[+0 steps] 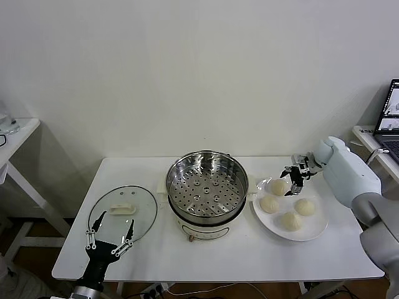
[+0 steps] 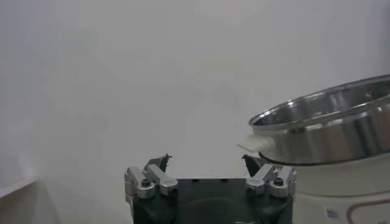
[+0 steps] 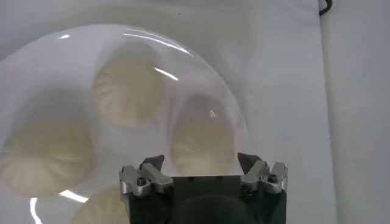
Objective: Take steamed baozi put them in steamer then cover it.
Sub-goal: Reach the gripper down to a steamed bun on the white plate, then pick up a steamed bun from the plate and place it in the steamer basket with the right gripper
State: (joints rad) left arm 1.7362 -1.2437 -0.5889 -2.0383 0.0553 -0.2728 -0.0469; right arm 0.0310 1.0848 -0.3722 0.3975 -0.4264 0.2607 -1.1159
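R tool (image 1: 293, 177) wide open — empty, above baozi (image 1: 278, 186).

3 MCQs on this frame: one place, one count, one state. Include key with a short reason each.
1. Where does the glass lid lie?
A. on the steamer
B. on the table, on the robot's left of the steamer
C. on the plate

2. How many baozi are on the plate?
A. two
B. three
C. four

3. What is in the steamer?
A. only its bare perforated tray
B. one bun
C. the lid

Key:
1 B, the lid lies flat by the left gripper.
2 C, four baozi sit on the plate under the open right gripper.
3 A, only tray holes show.
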